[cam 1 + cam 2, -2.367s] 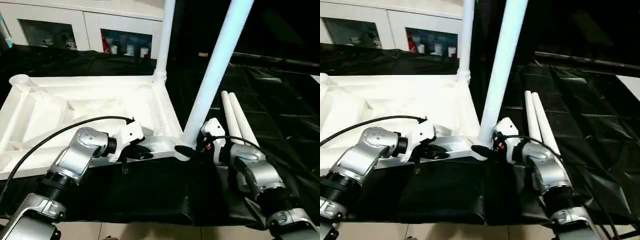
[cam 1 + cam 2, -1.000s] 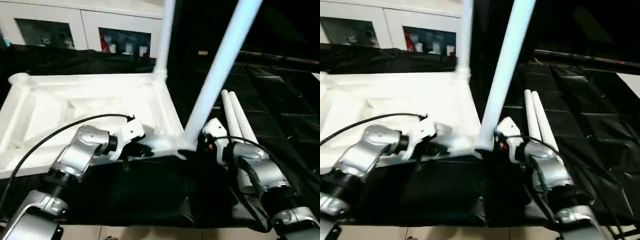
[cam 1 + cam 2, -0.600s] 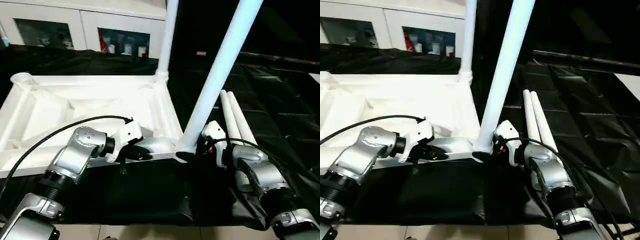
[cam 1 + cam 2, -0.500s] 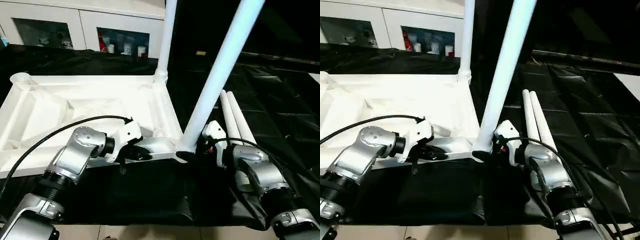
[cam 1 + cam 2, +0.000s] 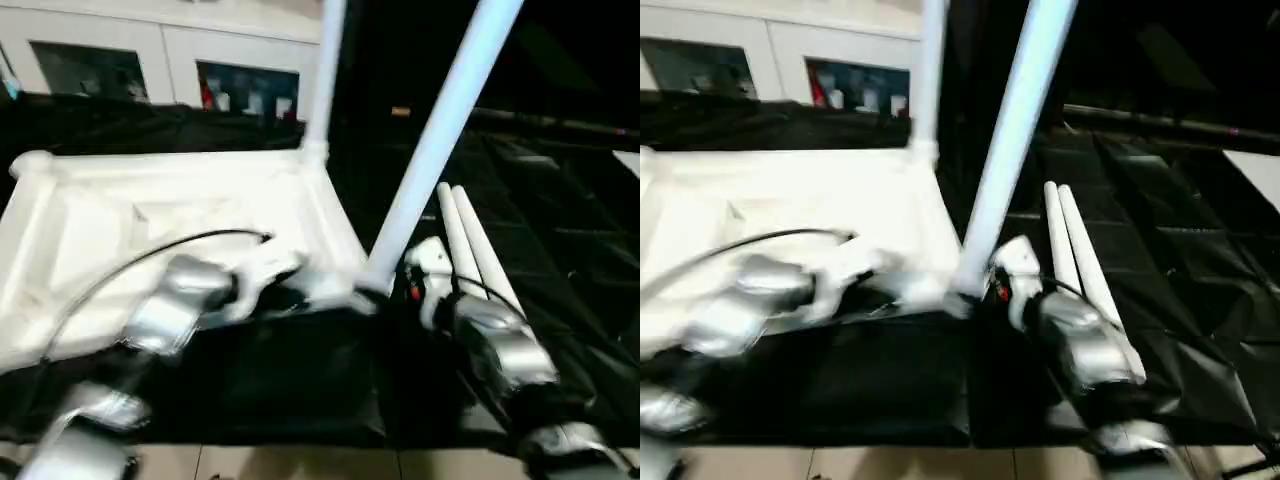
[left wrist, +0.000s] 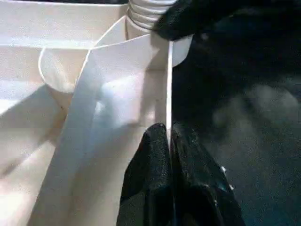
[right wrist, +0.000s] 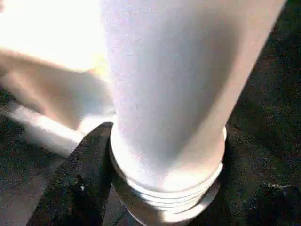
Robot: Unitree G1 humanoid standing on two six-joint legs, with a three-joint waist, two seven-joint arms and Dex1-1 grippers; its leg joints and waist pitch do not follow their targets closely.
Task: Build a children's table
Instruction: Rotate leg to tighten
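The children's table lies upside down: its white top (image 5: 150,210) shows its ribbed underside on the black cloth. One white leg (image 5: 325,70) stands in the far right corner socket. Another leg (image 5: 430,150) leans up from the near right corner socket. Two loose legs (image 5: 470,240) lie side by side to the right. My left gripper (image 6: 168,129) is shut on the thin near rim (image 6: 168,89) of the top, close to that near corner. My right gripper (image 5: 380,293) is around the threaded base (image 7: 169,188) of the leaning leg, with one black finger (image 7: 80,183) against its collar.
The black-cloth work table (image 5: 300,380) ends just in front of my arms, with pale floor tiles (image 5: 300,465) below its edge. White cabinets with glass doors (image 5: 150,60) stand along the back. Wrinkled black cloth (image 5: 560,230) stretches out on the right beyond the loose legs.
The head camera has shifted slightly. Both grippers, the top and the leaning leg stay in about the same places.
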